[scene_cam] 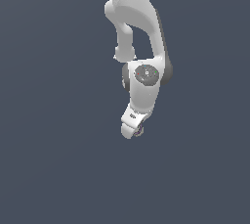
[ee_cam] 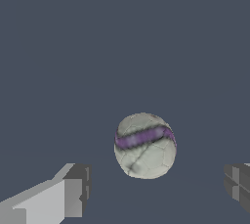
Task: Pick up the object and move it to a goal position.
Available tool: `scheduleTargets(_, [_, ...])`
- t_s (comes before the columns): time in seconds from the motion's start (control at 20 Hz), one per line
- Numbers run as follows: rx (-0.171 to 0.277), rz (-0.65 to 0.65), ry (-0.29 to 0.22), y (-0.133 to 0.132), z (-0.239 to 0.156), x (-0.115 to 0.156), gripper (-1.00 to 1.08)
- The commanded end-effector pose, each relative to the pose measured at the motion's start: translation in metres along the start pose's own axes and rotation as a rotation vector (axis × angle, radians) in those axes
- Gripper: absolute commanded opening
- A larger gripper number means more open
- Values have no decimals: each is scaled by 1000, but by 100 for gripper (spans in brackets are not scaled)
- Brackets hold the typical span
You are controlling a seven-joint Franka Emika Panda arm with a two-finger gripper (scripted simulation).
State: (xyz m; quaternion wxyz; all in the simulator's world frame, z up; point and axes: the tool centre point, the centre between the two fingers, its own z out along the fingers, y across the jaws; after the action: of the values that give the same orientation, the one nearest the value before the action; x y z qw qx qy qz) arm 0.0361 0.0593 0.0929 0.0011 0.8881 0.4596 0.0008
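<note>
The object is a small off-white ball with a purple band. In the wrist view the ball (ee_cam: pixel 145 145) sits between my two fingertips, with a gap on each side. My gripper (ee_cam: pixel 156 187) is open and touches nothing; one finger (ee_cam: pixel 73 191) and the other finger (ee_cam: pixel 238 185) stand apart from the ball. In the exterior view the white arm hangs down in the middle. Its gripper (scene_cam: pixel 133 131) is low, and the ball (scene_cam: pixel 140 130) peeks out at its tip, mostly hidden by the hand.
A plain dark grey-blue surface (scene_cam: pixel 53 169) fills both views. No other objects, edges or goal marker show.
</note>
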Motion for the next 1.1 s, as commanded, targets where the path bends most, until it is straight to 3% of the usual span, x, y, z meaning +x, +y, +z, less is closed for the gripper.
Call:
scheduleTargets(0.0, [1,-27,0,0,4,0,100])
scheduleTargets(0.45, [3,-41,-1,0,9,0,100])
scheduleTargets(1.05, [3,-47,0,0,56,0,100])
